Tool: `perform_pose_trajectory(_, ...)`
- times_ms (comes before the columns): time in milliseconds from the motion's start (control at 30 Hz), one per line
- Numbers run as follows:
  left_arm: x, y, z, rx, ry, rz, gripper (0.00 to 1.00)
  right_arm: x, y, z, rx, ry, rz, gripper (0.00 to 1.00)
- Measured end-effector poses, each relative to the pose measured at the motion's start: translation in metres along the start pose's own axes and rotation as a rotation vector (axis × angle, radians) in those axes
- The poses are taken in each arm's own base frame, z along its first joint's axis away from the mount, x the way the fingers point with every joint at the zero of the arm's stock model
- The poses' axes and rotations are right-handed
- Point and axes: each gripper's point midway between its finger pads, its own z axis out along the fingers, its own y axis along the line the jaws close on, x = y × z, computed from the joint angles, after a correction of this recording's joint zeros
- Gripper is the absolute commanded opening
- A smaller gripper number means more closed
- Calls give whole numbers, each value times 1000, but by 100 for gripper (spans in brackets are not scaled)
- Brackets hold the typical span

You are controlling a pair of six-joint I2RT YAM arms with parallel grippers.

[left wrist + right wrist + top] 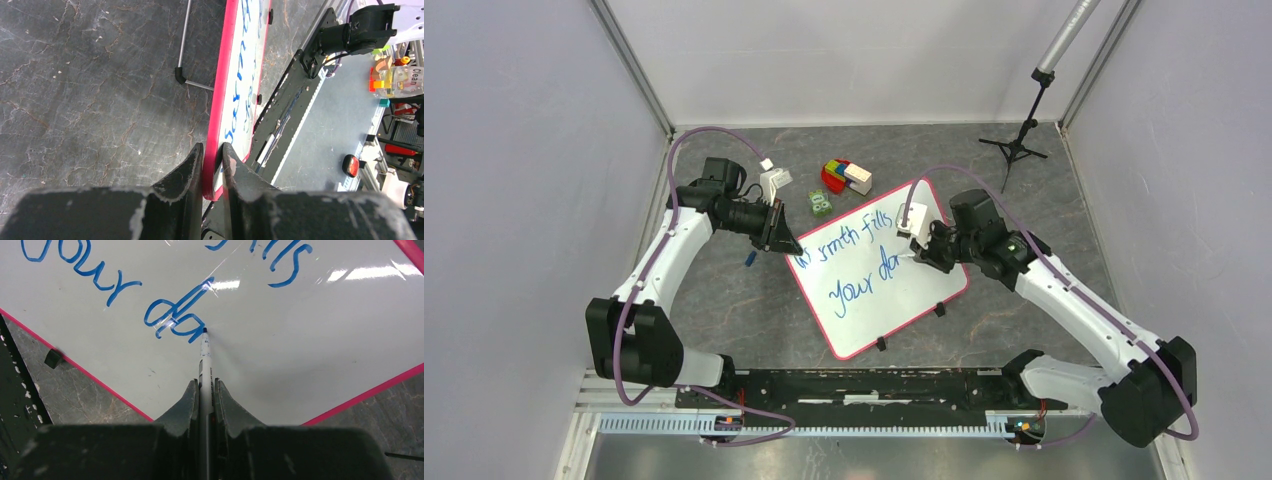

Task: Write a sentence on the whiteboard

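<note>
The whiteboard (902,300) lies slanted on the grey table, white with a pink-red rim. Blue lettering (854,250) reads partly hidden "…rmth fills" and below "your da". My left gripper (790,246) is shut on the board's left corner; in the left wrist view its jaws pinch the pink rim (220,100). My right gripper (916,256) is shut on a white marker (205,365), whose blue tip touches the board (310,355) at the end of "da" (175,320).
A pile of coloured blocks (846,176) and a small green packet (820,203) lie behind the board. A black tripod stand (1016,148) stands at the back right. A small blue object (750,259) lies left of the board. Black clips (880,344) sit on the board's near edge.
</note>
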Motion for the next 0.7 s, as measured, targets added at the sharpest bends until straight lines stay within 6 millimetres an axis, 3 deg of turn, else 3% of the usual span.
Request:
perform_pose_trajectory(400,0,0,0,0,0,0,2,1,-8,-4,28,-4,9,0)
perform_pose_trajectory(700,0,0,0,0,0,0,2,16,3,-5,11,7,19,0)
